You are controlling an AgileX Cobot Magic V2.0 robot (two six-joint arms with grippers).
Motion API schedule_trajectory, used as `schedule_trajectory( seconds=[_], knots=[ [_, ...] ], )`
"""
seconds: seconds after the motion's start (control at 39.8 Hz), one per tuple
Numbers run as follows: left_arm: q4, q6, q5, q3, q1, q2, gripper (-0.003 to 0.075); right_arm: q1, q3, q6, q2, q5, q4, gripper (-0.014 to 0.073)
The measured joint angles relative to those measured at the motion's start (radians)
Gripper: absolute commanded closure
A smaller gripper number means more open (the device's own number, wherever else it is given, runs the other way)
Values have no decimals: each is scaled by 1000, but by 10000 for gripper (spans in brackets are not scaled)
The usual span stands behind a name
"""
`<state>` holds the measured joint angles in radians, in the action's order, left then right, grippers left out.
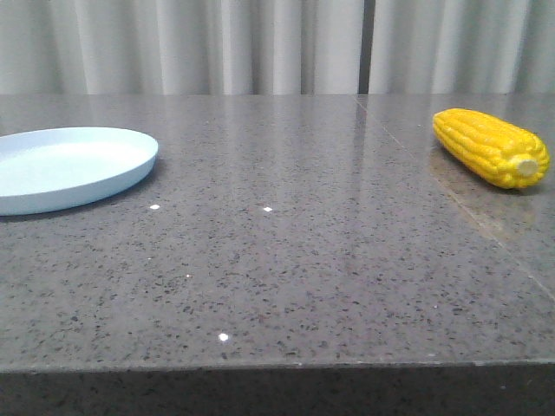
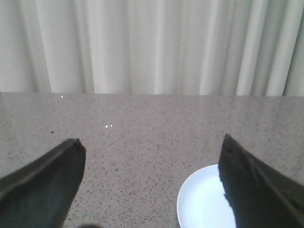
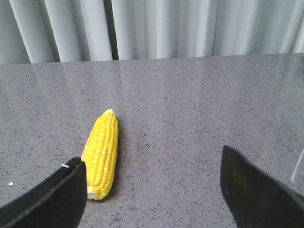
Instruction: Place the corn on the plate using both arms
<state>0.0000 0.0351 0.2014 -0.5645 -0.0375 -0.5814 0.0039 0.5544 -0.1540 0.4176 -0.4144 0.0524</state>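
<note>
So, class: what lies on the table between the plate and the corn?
Nothing: in the front view, only bare speckled grey tabletop stretches between the plate on the left and the corn on the right.

The table [image 1: 286,260] carries two things, set well apart. The plate [image 1: 69,165] lies flat on it toward the left edge, partly out of the front view. Far to the right of the plate lies the corn [image 1: 490,147], on its side on the tabletop, stub end turned toward the front edge and tip toward the curtain [image 1: 260,43], which hangs behind the table's far edge.
</note>
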Motion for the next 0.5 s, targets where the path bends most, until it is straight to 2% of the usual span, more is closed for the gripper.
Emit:
schedule_trajectory(
  seconds=[0.28,0.5],
  knots=[
    [-5,29,217,-237,31,-310,169,0,0,0,0,0,0,-7],
    [-18,41,500,-443,70,-587,176,0,0,0,0,0,0,-7]
  ],
)
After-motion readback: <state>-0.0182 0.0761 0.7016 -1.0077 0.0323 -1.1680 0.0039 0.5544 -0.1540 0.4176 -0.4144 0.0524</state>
